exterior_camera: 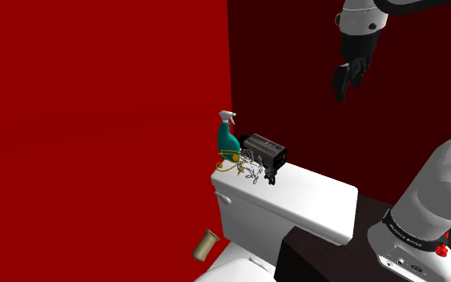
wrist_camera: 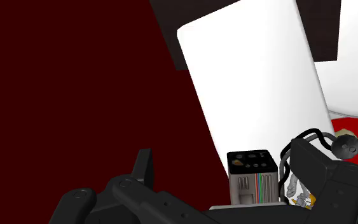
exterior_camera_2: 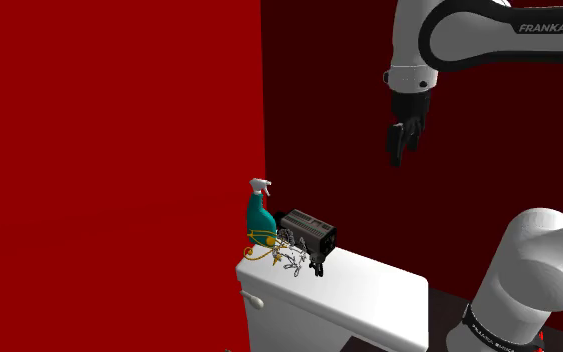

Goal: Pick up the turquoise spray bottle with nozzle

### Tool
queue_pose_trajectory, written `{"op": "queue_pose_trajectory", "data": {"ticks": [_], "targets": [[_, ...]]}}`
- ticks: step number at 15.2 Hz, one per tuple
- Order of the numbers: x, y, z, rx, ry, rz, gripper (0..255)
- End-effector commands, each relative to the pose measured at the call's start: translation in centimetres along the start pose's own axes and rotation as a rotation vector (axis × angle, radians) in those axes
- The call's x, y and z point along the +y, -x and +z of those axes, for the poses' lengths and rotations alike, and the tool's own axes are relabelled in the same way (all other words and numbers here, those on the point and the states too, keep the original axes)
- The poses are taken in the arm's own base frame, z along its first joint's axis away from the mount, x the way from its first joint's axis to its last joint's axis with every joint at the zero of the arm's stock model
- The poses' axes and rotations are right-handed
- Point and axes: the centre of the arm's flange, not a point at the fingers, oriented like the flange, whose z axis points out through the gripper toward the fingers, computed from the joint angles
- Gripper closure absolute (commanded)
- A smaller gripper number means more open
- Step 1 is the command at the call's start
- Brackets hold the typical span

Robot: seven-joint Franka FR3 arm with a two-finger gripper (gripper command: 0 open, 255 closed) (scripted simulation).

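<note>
The turquoise spray bottle (exterior_camera: 228, 138) (exterior_camera_2: 259, 213) with a white nozzle stands upright at the far end of a white toilet tank lid (exterior_camera: 316, 199) (exterior_camera_2: 364, 292), close to the red wall. My black gripper (exterior_camera: 344, 83) (exterior_camera_2: 399, 146) hangs open and empty high above the lid, well up and to the shoulder view's right of the bottle. In the wrist view the gripper (wrist_camera: 222, 156) has its fingers apart, looking down on the lid (wrist_camera: 254, 83), and the bottle is hidden there.
A black box (exterior_camera: 264, 151) (exterior_camera_2: 310, 232) (wrist_camera: 254, 177) stands right beside the bottle, with a tangle of gold and silver wire (exterior_camera: 243, 170) (exterior_camera_2: 279, 252) in front of both. A toilet roll (exterior_camera: 206, 244) hangs below the tank. The red wall (exterior_camera: 95, 120) meets a dark wall (exterior_camera: 295, 72) behind.
</note>
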Motion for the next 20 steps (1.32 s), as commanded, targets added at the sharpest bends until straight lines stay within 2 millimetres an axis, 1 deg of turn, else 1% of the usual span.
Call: {"op": "queue_pose_trajectory", "data": {"ticks": [1, 11, 20], "targets": [[0.0, 0.0, 0.0, 0.0, 0.0, 0.0, 0], [-3.2, -7.2, 7.9, 0.17, -0.076, -0.092, 0], [-7.2, -14.4, 13.6, 0.323, -0.145, -0.175, 0]]}}
